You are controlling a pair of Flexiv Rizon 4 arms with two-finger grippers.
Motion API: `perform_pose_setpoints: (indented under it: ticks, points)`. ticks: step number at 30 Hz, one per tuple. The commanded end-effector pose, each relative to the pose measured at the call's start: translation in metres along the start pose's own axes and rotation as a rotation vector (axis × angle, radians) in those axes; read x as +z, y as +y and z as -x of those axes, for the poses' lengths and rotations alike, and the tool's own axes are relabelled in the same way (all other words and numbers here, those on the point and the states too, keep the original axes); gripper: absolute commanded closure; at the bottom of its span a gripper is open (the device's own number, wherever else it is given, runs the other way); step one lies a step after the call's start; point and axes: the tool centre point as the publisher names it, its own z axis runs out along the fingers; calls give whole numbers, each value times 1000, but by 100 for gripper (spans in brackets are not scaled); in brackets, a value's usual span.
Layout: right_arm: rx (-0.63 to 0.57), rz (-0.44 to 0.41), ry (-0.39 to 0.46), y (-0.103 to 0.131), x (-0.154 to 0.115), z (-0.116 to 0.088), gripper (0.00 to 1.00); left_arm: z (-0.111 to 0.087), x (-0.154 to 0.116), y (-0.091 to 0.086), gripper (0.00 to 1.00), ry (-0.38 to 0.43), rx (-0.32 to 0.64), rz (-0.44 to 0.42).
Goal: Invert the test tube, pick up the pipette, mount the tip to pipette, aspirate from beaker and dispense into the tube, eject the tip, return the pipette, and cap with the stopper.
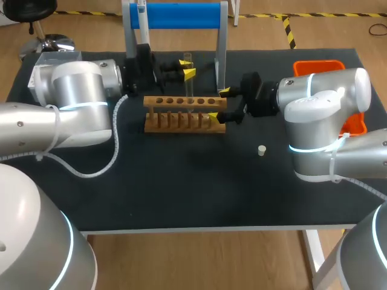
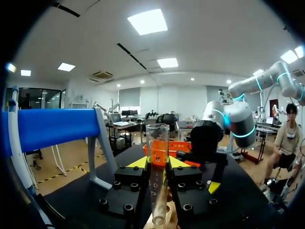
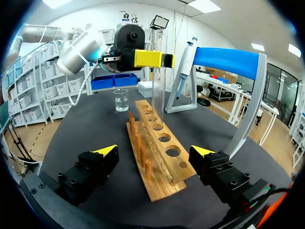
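Note:
A clear glass test tube (image 1: 188, 87) stands upright, open end up, with my left gripper (image 1: 187, 68) shut on it. Its lower end reaches down to a hole of the wooden rack (image 1: 184, 113). In the left wrist view the tube (image 2: 157, 143) rises between the left gripper's (image 2: 157, 164) fingers. My right gripper (image 1: 219, 104) is open, its fingers on either side of the rack's right end; in its own view the right gripper (image 3: 155, 153) straddles the rack (image 3: 157, 138). The pipette (image 3: 187, 62) hangs on the blue stand (image 3: 228, 57). A beaker (image 3: 121, 100) with water stands to the left of the rack. The stopper (image 1: 262, 150) lies on the table.
The blue pipette stand (image 1: 175, 15) rises at the table's back edge, just behind the rack. An orange tray (image 1: 318, 65) sits at the back right, behind my right arm.

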Motion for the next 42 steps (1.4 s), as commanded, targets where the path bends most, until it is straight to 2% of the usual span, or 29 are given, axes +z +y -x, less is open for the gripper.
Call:
perform_pose_setpoints:
  ticks: [1, 42]
  points:
    - [0, 1, 1, 0, -1, 0, 0, 2, 3, 2, 100, 4, -4, 3]
    - [0, 1, 1, 0, -1, 0, 0, -3, 5, 21, 100, -24, -26, -21]
